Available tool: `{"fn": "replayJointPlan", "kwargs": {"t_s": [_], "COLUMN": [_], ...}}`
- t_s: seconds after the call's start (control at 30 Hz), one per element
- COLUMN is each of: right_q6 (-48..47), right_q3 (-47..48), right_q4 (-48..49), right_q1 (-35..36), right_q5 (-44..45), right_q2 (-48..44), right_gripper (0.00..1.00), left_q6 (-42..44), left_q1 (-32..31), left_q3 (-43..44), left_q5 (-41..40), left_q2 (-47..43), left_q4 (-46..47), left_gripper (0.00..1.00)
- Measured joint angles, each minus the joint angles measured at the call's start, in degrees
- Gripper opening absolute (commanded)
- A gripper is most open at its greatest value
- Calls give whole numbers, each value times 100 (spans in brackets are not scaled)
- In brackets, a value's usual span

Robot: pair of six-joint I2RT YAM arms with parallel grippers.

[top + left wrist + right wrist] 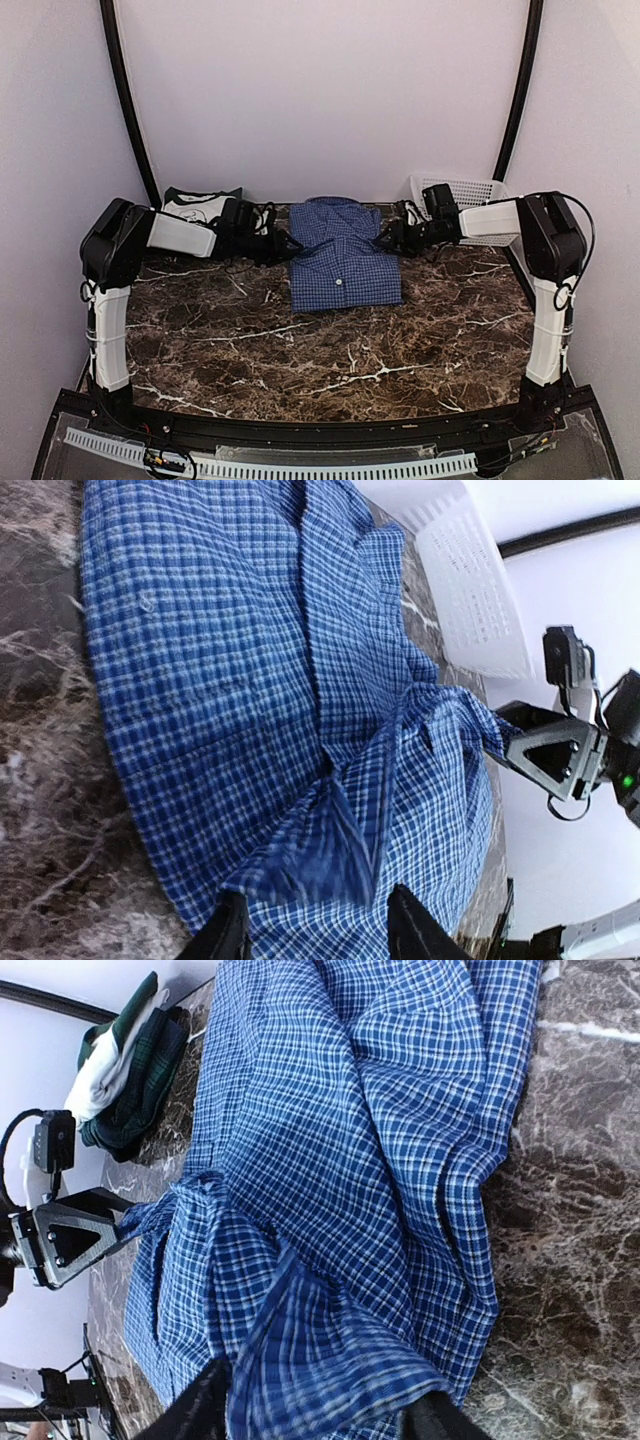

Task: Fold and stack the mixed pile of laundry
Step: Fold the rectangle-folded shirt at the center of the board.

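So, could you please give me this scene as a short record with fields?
shirt: blue-and-white check button shirt, partly folded, far middle of the table
left gripper: opening at the shirt's left edge
right gripper: opening at the shirt's right edge
other garments: green-and-white pile, far left corner
basket: white lattice basket, far right corner
surface: dark marble table

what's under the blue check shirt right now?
Marble table shows around the blue check shirt; nothing pokes out from under it. Left gripper and right gripper are each opening at a side edge. The area beneath the cloth itself is covered.
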Motion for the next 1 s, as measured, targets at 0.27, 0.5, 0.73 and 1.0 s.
{"fn": "replayJointPlan", "kwargs": {"t_s": [0.27,0.5,0.73,1.0], "right_q6": [-151,-273,-363,-466], "right_q3": [1027,1327,-52,-785], "right_q4": [-400,-721,-905,-933], "right_q1": [-232,-284,-284,-284], "right_q5": [-103,-243,-297,-282], "right_q2": [-24,-304,-1174,-1130], "right_gripper": [77,76,72,72], "left_q6": [2,103,142,175], "left_q1": [588,721,225,-151], "left_q3": [-20,-133,-533,-409], "left_q5": [-66,-116,-232,-431], "left_q2": [-216,-966,-1226,-737], "left_q4": [59,2,-238,-662], "left_gripper": [67,69,61,54]}}
